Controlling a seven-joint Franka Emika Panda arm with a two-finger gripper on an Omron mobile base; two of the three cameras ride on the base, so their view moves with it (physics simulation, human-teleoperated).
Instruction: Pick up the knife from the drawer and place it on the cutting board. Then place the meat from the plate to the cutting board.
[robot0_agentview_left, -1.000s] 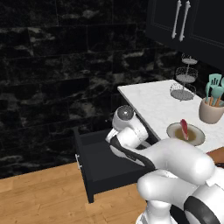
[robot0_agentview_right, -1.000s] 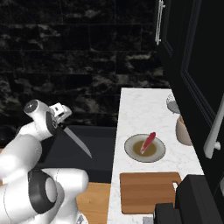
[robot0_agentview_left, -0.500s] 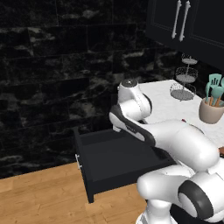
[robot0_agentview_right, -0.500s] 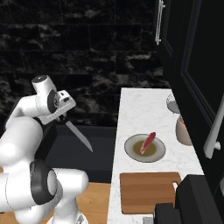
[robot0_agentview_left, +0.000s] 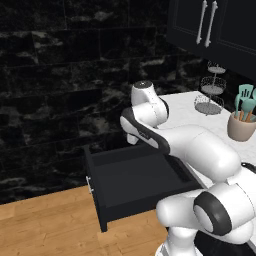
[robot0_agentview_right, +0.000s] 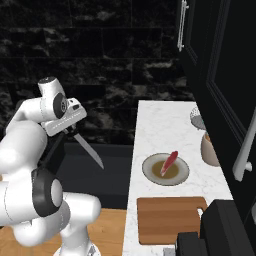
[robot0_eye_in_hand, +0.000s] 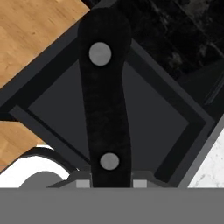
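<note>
Now my pincer (robot0_agentview_right: 75, 134) is squeezed tight on the knife (robot0_agentview_right: 89, 150), gripping it by the black handle (robot0_eye_in_hand: 105, 87). In the last second I have lifted it higher, so the knife is up out of the drawer (robot0_agentview_left: 135, 182) and hangs in the air over it. The silver blade points down and a little toward the desk (robot0_agentview_right: 165, 125). In the hand view I see the handle right between my fingertips, with the open drawer far below it.

So the first grab is done, I think. The knife is not on the cutting board (robot0_agentview_right: 170, 220) yet. The board lies on the desk near me, just beside the plate (robot0_agentview_right: 150, 172). The meat (robot0_agentview_right: 169, 161) sits on the plate, untouched.

Next I think I must swing the knife across to the board and lay it flat. I should take care that the pointy blade does not bump the plate or the desk edge on the way.
</note>
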